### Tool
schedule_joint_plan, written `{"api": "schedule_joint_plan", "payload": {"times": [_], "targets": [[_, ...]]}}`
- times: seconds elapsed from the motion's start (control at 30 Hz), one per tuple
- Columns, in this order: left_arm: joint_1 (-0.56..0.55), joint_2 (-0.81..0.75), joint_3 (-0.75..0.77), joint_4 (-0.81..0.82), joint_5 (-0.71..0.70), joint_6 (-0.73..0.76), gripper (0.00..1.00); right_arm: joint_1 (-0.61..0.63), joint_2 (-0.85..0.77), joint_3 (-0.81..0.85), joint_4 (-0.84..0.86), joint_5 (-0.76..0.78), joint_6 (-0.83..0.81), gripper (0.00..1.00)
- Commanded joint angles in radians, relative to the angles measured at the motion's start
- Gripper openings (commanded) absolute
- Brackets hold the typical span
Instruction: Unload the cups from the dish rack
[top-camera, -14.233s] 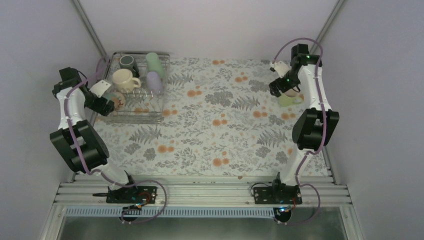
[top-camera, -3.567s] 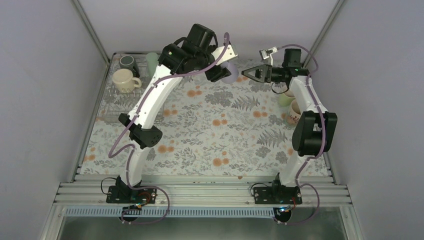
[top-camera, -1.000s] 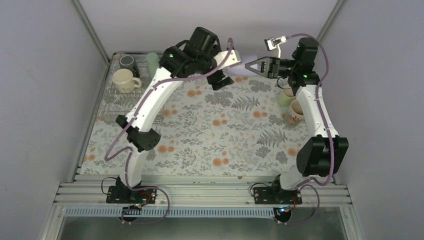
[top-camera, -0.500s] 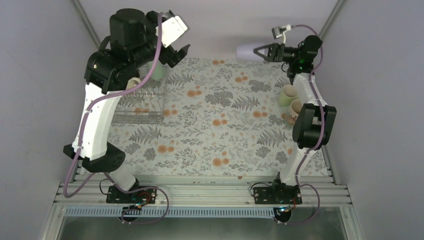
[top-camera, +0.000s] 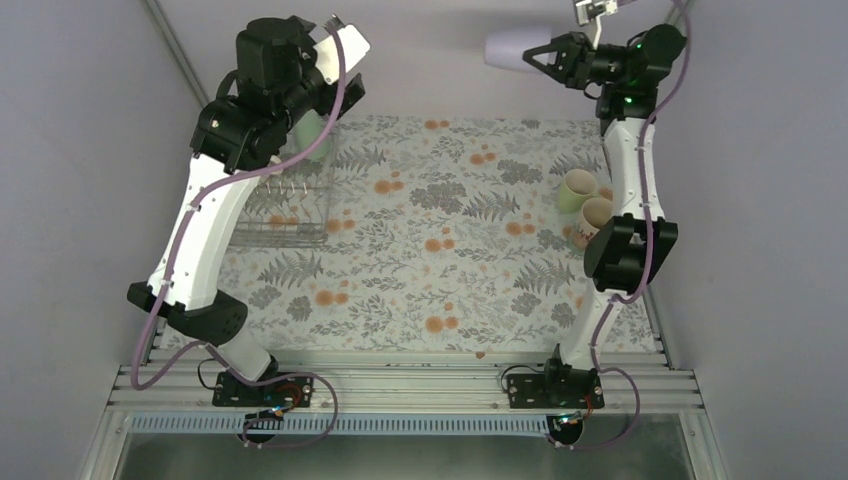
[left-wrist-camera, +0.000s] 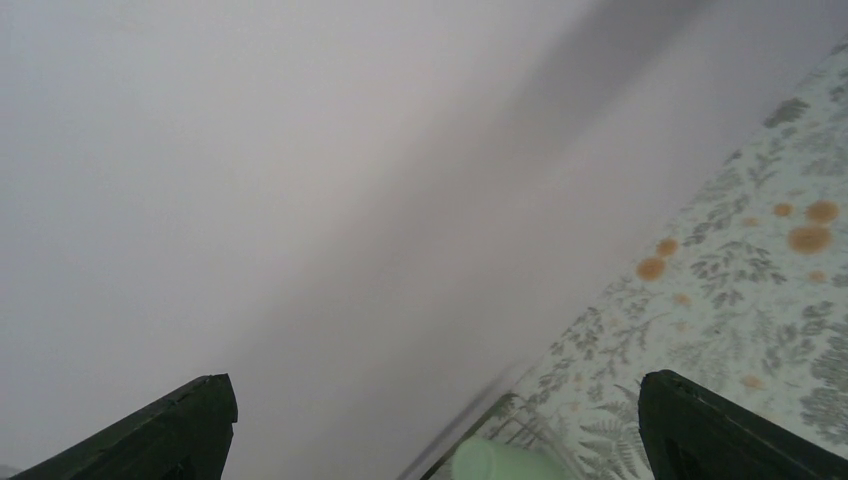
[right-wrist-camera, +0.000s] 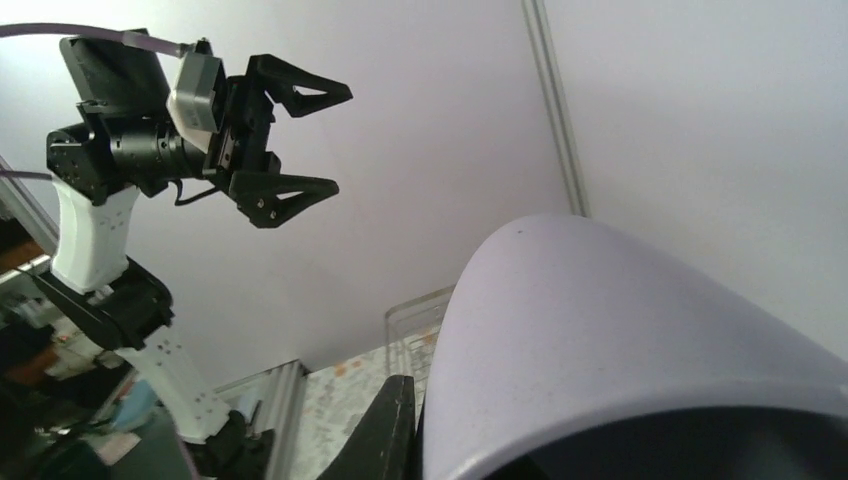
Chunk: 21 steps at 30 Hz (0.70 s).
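No writing, label, brand, number or sign can be read in any of the three views. The cloth on the desk (top-camera: 440, 260) carries only a printed pattern of fern leaves and orange blossoms. The dark marks on the side of the beige patterned mug (top-camera: 588, 226) are too small to make out.

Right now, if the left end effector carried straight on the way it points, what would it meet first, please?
Probably the plain back wall: the left end effector is open and aimed at it. The mint-green tumbler at the view's bottom edge seems below that line.
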Motion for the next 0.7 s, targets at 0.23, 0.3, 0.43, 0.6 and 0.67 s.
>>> {"api": "schedule_joint_plan", "payload": {"times": [0.23, 0.3, 0.43, 0.6, 0.67], "targets": [[0.122, -0.046, -0.011, 0.166, -0.077, 0.023, 1.0, -0.111, 0.094, 0.357, -0.85, 0.322, -0.838, 0.03], [0.128, -0.057, -0.049, 0.197, -0.124, 0.034, 1.0, -0.112, 0.1, 0.349, -0.952, 0.42, -0.97, 0.03], [0.161, -0.084, -0.138, 0.274, -0.187, 0.072, 1.0, -0.1, 0.135, 0.322, -1.149, 0.552, -1.157, 0.03], [0.196, -0.154, -0.312, 0.419, -0.209, 0.14, 1.0, -0.013, 0.179, 0.311, -1.43, 0.858, -1.468, 0.03], [0.217, -0.162, -0.345, 0.432, -0.204, 0.144, 1.0, 0.026, 0.188, 0.276, -1.491, 0.986, -1.538, 0.03]]}}
